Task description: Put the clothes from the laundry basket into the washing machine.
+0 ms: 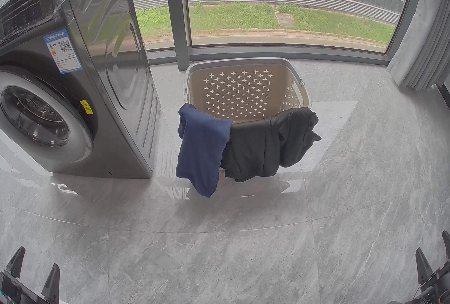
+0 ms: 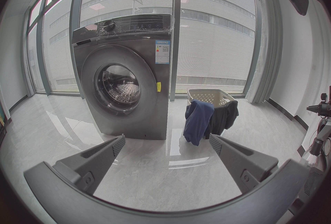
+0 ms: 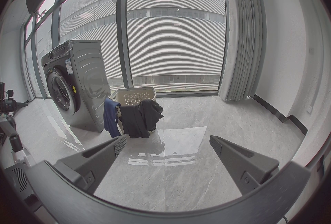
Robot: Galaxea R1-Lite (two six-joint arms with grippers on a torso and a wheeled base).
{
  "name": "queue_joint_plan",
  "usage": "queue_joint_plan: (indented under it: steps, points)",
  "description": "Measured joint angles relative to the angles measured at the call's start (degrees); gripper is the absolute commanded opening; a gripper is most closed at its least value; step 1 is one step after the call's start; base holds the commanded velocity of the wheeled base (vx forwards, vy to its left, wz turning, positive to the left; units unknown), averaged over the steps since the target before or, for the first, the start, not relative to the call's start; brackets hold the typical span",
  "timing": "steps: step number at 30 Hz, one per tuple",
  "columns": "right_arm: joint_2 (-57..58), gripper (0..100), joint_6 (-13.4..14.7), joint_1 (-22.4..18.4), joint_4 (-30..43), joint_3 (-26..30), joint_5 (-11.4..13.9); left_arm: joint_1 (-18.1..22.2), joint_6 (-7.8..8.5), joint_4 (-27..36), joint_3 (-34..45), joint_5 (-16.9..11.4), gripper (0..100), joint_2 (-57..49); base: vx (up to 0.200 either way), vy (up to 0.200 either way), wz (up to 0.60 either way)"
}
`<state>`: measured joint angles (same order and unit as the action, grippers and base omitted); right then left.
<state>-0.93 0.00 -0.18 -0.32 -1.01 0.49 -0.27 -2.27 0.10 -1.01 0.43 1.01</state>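
A beige laundry basket stands on the floor by the window. A blue garment and a black garment hang over its near rim. To its left is the grey washing machine, its round door facing me at an angle. The basket and machine also lie ahead in the left wrist view, and the basket in the right wrist view. My left gripper and right gripper sit low at the near corners, both open and holding nothing, well short of the basket.
Glossy grey floor tiles spread between me and the basket. A floor-to-ceiling window with a dark post runs behind. A grey curtain hangs at the back right.
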Motion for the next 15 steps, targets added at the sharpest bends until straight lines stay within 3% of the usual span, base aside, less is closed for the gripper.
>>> queue_joint_plan:
  steps: [7, 15]
  points:
    - [0.0, 100, 0.0, 0.0, 0.0, 0.0, 0.0, 0.0, 0.00, 0.0, 0.0, 0.0, 100, 0.0, 0.200, 0.000, 0.00]
    - [0.0, 100, 0.0, 0.0, 0.0, 0.0, 0.0, 0.1, 0.00, 0.0, 0.0, 0.0, 100, 0.0, 0.000, 0.000, 0.00]
